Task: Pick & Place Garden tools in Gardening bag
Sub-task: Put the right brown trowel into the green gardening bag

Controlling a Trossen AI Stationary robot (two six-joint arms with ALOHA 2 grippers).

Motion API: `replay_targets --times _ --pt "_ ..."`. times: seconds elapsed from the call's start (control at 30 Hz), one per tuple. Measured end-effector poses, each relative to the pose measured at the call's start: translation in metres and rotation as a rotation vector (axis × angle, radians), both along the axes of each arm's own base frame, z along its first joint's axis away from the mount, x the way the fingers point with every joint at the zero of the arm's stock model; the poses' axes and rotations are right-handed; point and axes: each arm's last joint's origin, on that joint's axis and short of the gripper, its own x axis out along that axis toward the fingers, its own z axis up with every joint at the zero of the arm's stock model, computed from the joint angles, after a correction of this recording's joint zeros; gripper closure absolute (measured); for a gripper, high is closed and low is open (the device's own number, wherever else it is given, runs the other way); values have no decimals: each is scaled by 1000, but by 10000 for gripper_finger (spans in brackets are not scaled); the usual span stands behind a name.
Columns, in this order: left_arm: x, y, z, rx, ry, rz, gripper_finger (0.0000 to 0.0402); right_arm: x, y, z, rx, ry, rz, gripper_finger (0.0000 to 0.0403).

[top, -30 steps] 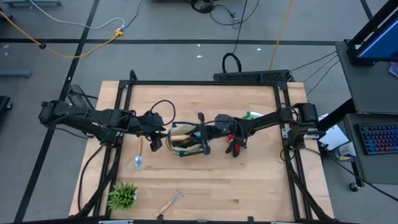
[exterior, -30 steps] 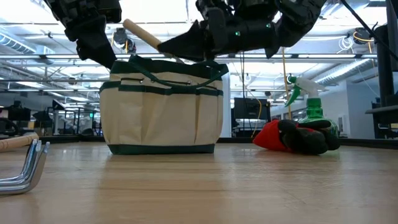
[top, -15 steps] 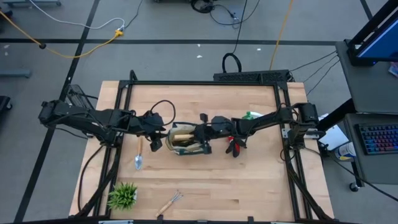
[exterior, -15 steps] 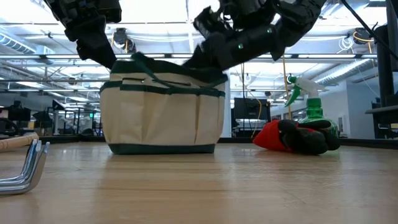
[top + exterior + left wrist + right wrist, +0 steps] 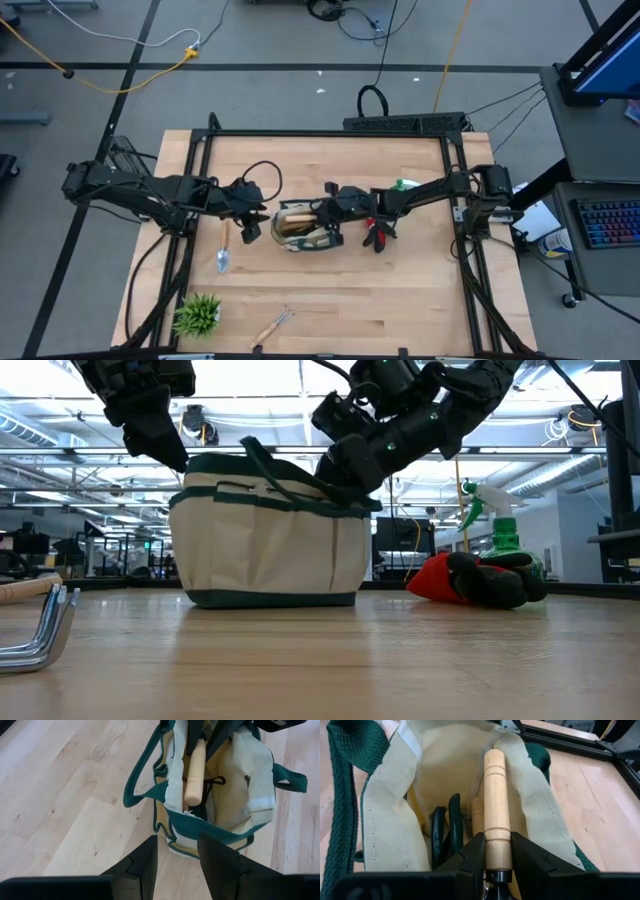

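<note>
The right tool is clamped on a wooden handle inside the open bag. The left tool hovers open over the bag's end, holding nothing.

robotics lab: floor cables, keyboard, open-plan hall.

Cream gardening bag with dark green trim, red-and-black gloves, green spray bottle

Both arms are dark, built of blocky jointed segments. A black cable loops off the left arm near its wrist. The right arm carries small green indicator lights. The left gripper's fingers are matte black, angular, with stepped inner edges.
</note>
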Motion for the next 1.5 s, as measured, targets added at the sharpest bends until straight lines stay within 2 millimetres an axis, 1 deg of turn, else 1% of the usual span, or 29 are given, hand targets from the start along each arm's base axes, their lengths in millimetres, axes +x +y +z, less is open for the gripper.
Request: replay_targets --times 0.2,0.4,0.7,0.97,1.2,1.5 --pt "0 0 0 0 0 0 256 -3 0 -5 -1 68 2 325" --pt "0 0 0 0 0 0 257 -4 0 -6 1 79 5 326" --pt "0 0 0 0 0 0 257 -7 4 -10 84 127 138 325" --pt "0 0 0 0 0 -1 257 -13 2 -19 90 150 123 321" --pt "0 0 0 0 0 0 257 -16 0 -23 84 95 118 317" --pt "0 0 0 0 0 0 256 -22 -2 -30 87 95 114 312"
